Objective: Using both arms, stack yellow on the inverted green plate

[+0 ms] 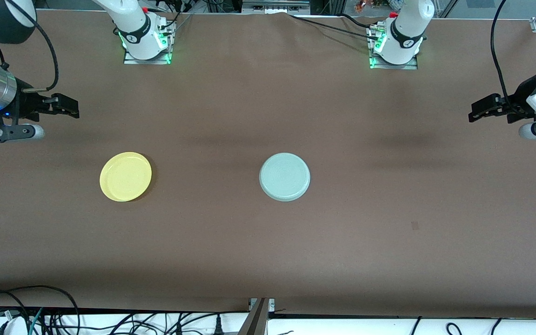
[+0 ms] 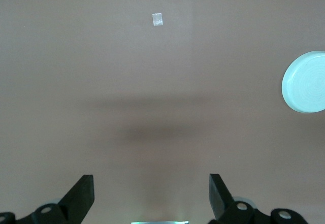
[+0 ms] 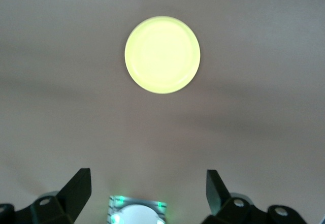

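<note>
We see the green plate [image 2: 305, 82] clipped by the left wrist frame edge. Both arms run off the front view's sides. Left hand [image 2: 151, 196] and right hand [image 3: 148, 193]: only fingertips show, bodies cropped in wrist views.

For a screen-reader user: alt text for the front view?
Yellow plate and upside-down green plate lie apart on a brown table. The right gripper and left gripper hang open over the table's ends, holding nothing.
</note>
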Controlling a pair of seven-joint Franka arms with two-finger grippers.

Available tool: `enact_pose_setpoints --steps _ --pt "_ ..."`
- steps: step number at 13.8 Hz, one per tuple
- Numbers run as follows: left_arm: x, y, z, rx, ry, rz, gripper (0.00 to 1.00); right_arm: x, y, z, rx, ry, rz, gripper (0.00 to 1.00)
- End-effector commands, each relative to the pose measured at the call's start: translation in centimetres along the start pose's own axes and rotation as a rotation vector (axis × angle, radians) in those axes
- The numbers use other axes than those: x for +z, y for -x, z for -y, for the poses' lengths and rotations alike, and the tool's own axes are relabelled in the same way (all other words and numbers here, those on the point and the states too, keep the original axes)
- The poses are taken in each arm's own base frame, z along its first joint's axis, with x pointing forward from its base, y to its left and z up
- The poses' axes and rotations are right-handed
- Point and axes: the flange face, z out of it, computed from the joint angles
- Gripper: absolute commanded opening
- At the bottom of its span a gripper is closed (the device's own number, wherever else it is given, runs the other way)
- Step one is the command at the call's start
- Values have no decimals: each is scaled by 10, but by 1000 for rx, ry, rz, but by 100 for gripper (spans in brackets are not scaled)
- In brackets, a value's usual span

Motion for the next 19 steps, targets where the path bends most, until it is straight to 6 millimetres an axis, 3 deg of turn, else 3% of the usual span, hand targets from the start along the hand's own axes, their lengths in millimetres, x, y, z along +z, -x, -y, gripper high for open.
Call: enact_pose_setpoints --steps 1,2,4,6,8,10,15,19 --pt "-4 -3 -2 21 9 -9 100 26 -13 -27 -44 -21 58 100" --pt "-4 -4 -3 23 9 -9 100 36 -16 -39 -25 -36 54 100" --pt "-7 -5 -3 23 9 -16 100 86 -35 -54 5 -12 51 100" --pt "-8 -12 -3 23 9 -21 100 158 -41 -82 49 7 -21 100" --pt "-8 -15 -5 26 9 -22 100 227 -42 -97 74 22 -81 100" --pt "-9 -15 -4 25 11 -25 100 272 -46 -110 107 12 -76 100" --pt "-8 -16 -3 23 11 -24 100 326 -60 -109 136 -12 -72 96" --pt "-8 -16 -2 23 11 -24 100 333 -81 -102 182 -78 -101 95"
